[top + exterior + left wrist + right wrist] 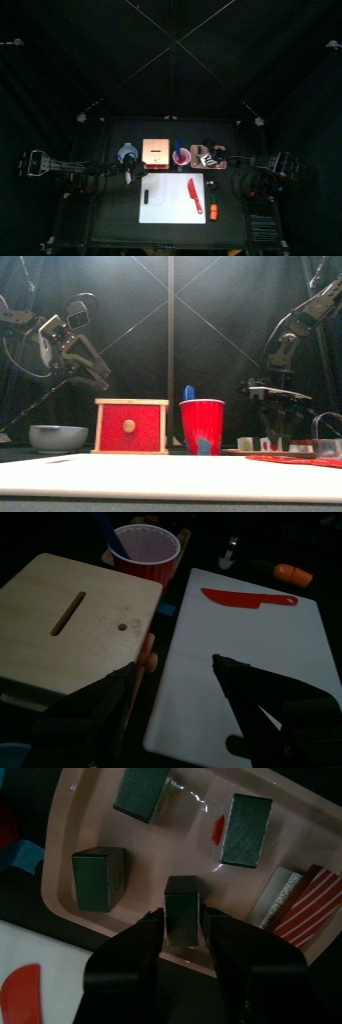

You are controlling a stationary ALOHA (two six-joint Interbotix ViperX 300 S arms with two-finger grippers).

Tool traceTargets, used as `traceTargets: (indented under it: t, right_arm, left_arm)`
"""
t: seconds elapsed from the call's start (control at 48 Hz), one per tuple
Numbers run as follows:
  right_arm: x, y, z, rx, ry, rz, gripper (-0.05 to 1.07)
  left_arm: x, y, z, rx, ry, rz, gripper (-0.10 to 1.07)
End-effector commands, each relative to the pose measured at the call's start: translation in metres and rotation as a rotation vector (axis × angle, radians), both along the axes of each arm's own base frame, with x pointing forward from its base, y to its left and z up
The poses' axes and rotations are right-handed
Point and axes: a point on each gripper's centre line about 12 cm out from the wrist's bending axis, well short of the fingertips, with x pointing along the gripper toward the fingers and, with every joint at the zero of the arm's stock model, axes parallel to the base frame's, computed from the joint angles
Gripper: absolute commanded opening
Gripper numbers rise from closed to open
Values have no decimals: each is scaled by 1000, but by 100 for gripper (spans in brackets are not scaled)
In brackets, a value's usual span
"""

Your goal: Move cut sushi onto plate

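Lowered right gripper [183, 940], cut sushi [183, 903], plate [80, 798] rim

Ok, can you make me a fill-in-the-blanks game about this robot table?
1. The knife lying on the white cutting board is coloured ___.
2. The dark cut sushi pieces sit on a plate that is coloured ___.
3. The stick poking out of the red cup is coloured ___.
4. The left gripper hangs with open jaws above the white ___.

Missing words: red; pink; blue; cutting board
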Motion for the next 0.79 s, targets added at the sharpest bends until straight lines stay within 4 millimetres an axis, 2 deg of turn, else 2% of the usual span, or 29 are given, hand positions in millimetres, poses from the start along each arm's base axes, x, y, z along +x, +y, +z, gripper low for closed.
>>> traceTargets:
  t: [0.0,0.167,0.438,0.562,0.667,0.771]
  right_arm:
    - [3,-1,12,-18,-33,-2,75]
    - [1,1,29,-43,-90,-6,76]
    - [1,13,71,-117,-251,39,77]
    - [10,36,90,-181,-351,179,77]
    - [20,69,103,-253,-432,387,76]
    - [23,96,117,-285,-528,515,75]
  left_arm:
    - [5,1,6,4,-21,0,95]
    - [5,1,7,3,-23,1,95]
    - [8,1,11,3,-37,2,95]
    - [10,1,14,3,-45,0,95]
    - [12,0,16,1,-53,-3,95]
    - [12,0,17,-6,-53,3,95]
